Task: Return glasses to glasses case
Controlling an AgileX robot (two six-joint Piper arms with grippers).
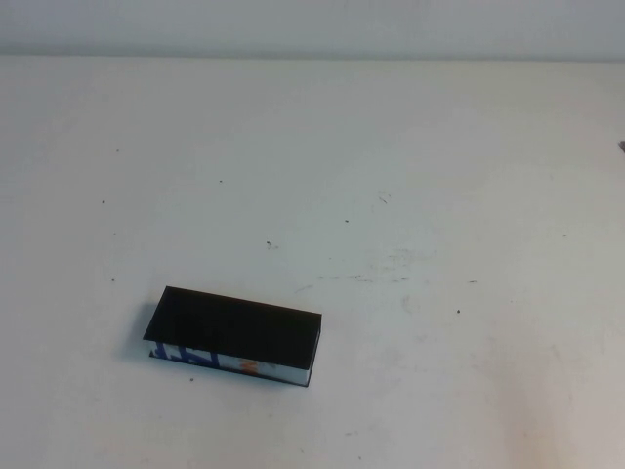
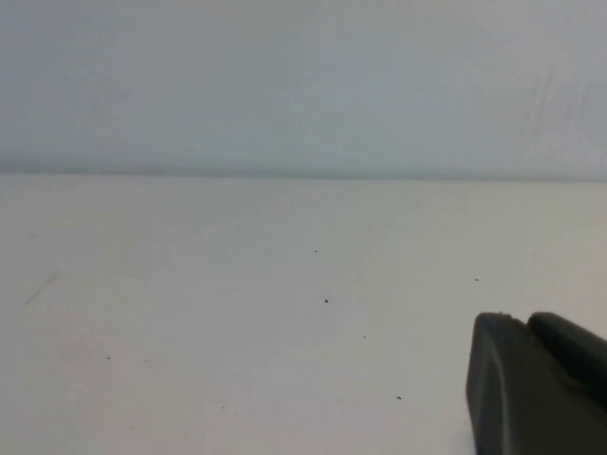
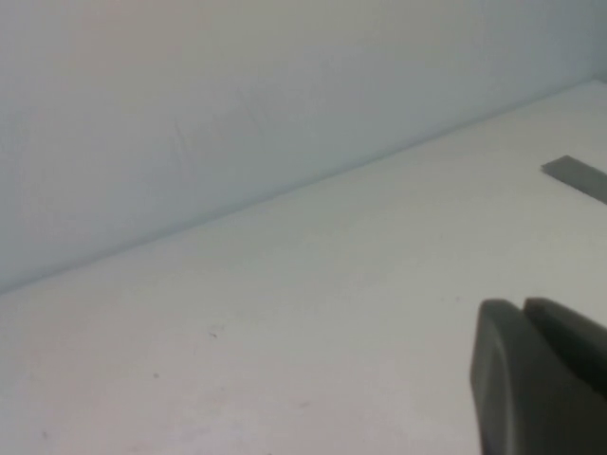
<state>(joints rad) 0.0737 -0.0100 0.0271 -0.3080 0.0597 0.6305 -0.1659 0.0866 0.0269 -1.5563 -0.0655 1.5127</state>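
Note:
The glasses case (image 1: 234, 334) lies alone on the white table at the near left in the high view. It is a black box with a white front edge printed in blue and orange. Its top face is plain black, and whether its lid is open I cannot tell. The glasses are out of view. Neither arm appears in the high view. In its own wrist view my left gripper (image 2: 523, 320) hangs over bare table, fingers pressed together with nothing between them. My right gripper (image 3: 521, 305) is likewise shut and empty over bare table, far from the back wall.
The white table (image 1: 410, 195) bears only small dark specks and scuffs. A pale wall runs along its far edge. A flat dark grey strip (image 3: 576, 177) lies on the table in the right wrist view.

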